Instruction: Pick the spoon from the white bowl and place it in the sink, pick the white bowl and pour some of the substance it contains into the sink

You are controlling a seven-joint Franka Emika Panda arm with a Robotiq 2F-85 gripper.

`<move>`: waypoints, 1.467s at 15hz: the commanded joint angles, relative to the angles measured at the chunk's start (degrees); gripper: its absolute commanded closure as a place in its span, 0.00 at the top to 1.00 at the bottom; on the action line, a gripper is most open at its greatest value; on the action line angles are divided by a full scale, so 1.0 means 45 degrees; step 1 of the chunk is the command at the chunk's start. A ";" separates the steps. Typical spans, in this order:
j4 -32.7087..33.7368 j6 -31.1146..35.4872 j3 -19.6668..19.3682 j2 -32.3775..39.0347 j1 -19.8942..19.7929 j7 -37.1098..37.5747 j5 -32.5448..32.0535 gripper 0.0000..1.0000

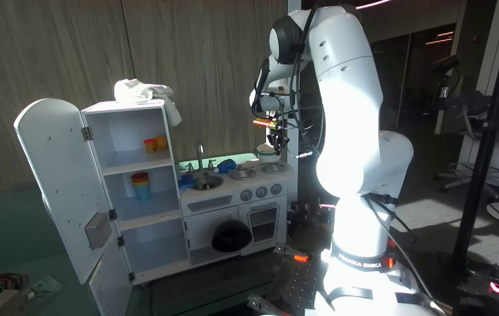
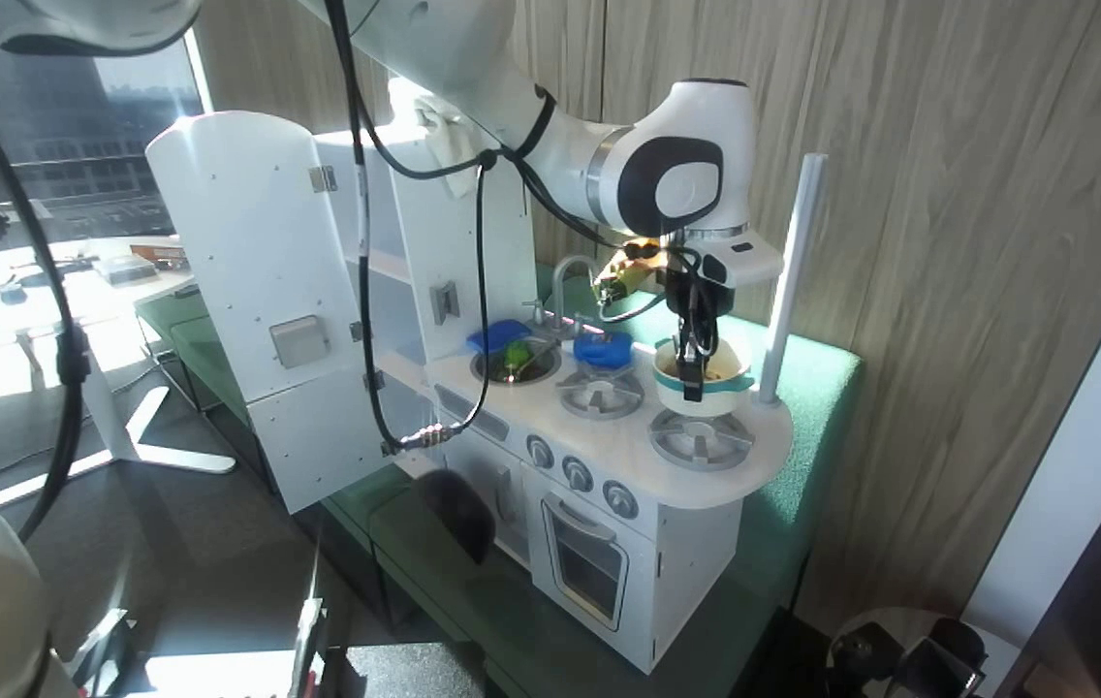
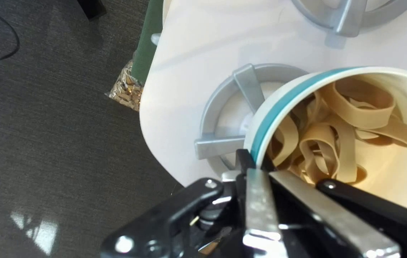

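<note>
The end effector [image 3: 256, 163] pinches the white bowl [image 3: 398, 173] of tan loops [image 3: 346, 152]; the sink [image 2: 541, 368] holds something green [image 2: 517, 355].

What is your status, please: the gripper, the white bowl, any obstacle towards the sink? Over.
Gripper closed on rim of white bowl. Bowl holds tan loops. Blue object between bowl and sink, possibly in the way.

Hard light bleaches the arm [image 1: 348, 153] to blank white in an exterior view as the wall [image 1: 56, 52] behind lies dim. A bright window [image 2: 114, 126] glares in an exterior view, where pale haze veils the left side and flare streaks the lower left. In the wrist view, soft shadows cross the bench [image 3: 189, 39], the dark floor [image 3: 63, 143] mirrors bright patches, and the pincer [image 3: 257, 163] glints, slightly out of focus.
</note>
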 commanded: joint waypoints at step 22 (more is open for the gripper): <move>0.1022 -0.1468 0.1256 -0.0962 0.3620 0.2201 -0.8101 0.01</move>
